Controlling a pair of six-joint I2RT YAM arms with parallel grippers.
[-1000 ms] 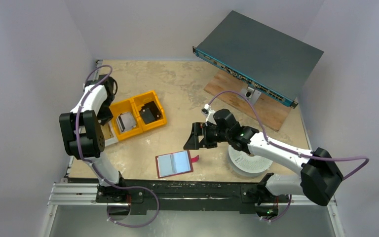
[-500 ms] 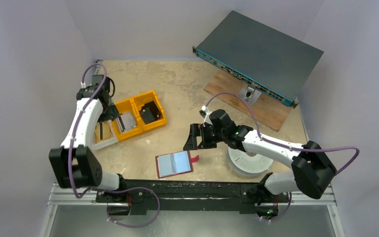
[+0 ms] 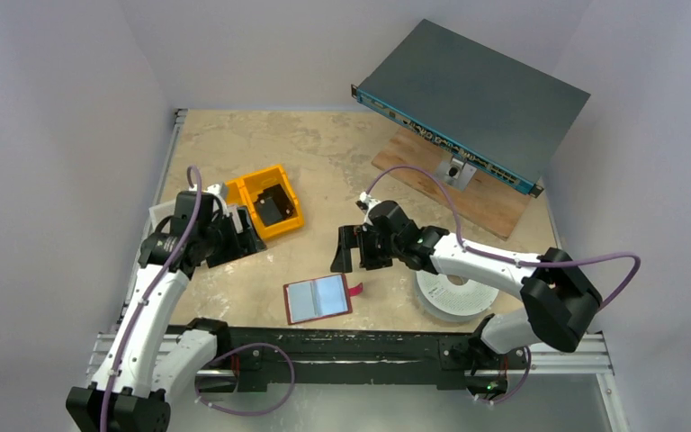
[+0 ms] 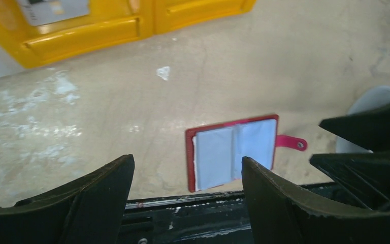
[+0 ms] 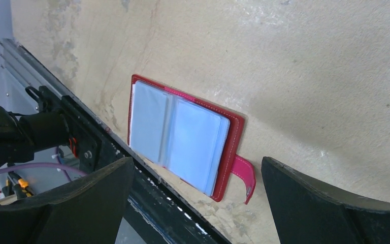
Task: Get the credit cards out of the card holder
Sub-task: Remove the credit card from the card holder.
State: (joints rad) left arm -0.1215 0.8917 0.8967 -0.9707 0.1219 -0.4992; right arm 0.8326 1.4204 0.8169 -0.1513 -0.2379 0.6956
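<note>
The counter shows no loose card that I can see, so the task looks barely begun, with nothing drawn out yet. The left tool and the right tool both hang above the counter, fingers spread wide and nothing between them, the left one well apart to the left of the card holder and the right one near its far right corner. The card holder lies opened flat at the near edge, its snap tab to the right. The pale blue-grey credit cards appear to sit in its pockets, so every pull is left to do.
</note>
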